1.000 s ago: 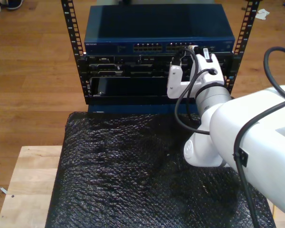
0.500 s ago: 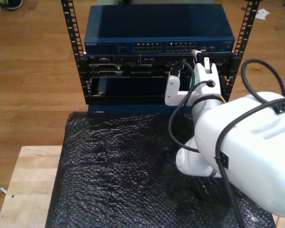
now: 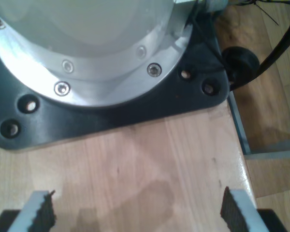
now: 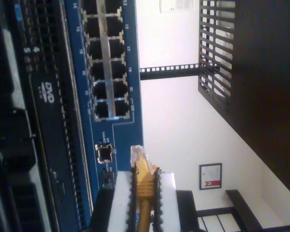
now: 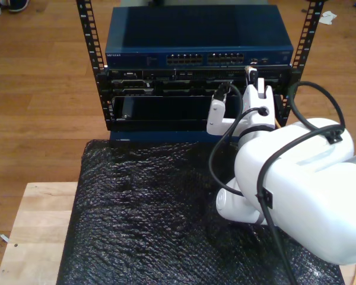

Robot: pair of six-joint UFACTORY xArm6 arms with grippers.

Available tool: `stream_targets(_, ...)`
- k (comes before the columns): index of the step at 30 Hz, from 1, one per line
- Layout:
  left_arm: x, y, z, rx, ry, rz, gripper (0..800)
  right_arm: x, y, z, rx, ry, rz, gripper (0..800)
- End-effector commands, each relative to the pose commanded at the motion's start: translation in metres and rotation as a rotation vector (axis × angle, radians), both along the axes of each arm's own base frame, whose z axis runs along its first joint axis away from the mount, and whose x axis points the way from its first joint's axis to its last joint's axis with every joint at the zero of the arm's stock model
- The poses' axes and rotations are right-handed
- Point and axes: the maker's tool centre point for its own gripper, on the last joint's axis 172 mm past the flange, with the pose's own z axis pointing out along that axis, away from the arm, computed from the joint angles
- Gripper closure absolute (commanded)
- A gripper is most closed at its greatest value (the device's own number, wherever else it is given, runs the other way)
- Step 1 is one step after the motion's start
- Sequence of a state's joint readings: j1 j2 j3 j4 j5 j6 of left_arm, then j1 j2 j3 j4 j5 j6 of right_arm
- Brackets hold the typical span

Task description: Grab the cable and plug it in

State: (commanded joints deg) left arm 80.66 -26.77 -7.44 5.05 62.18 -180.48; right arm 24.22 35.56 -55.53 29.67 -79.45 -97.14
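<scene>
The yellow-orange cable (image 4: 145, 186) is pinched between the pads of my second gripper (image 4: 145, 191), and its clear plug (image 4: 137, 154) sticks out past the fingertips. The plug tip hangs just short of the blue network switch (image 4: 128, 58), beside a small single port (image 4: 104, 152) and off to one side of the rows of ports (image 4: 106, 63). In the exterior view my second gripper (image 5: 253, 77) sits in front of the switch (image 5: 199, 41) toward that view's right, plug (image 5: 249, 70) pointing at it. My first gripper (image 3: 135, 215) is open over bare wood, its pads (image 3: 43, 215) far apart.
The switch sits in a black rack (image 5: 95, 59) above darker units (image 5: 166, 89). A black bubble-wrap mat (image 5: 154, 214) covers the wooden table (image 5: 35, 225). The white arm (image 5: 291, 190) with black hoses bulks at the exterior view's right. An arm's base plate (image 3: 101, 111) lies ahead of my first gripper.
In the exterior view my second gripper has drawn back and down from the switch's ports, still holding the cable. The white arm has swung toward the view's left.
</scene>
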Motion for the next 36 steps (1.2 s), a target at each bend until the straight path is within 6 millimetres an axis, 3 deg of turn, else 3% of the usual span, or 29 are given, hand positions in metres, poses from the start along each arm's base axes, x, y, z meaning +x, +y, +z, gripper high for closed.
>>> stream_targets(13, 0.000, 0.000, 0.000, 0.000, 0.000, 0.000, 0, 0.019, 0.009, -0.007, 0.005, -0.026, 0.000, 800)
stream_targets(36, 0.000, 0.000, 0.000, 0.000, 0.000, 0.000, 0, 0.028, 0.011, -0.010, -0.013, -0.035, -0.006, 800)
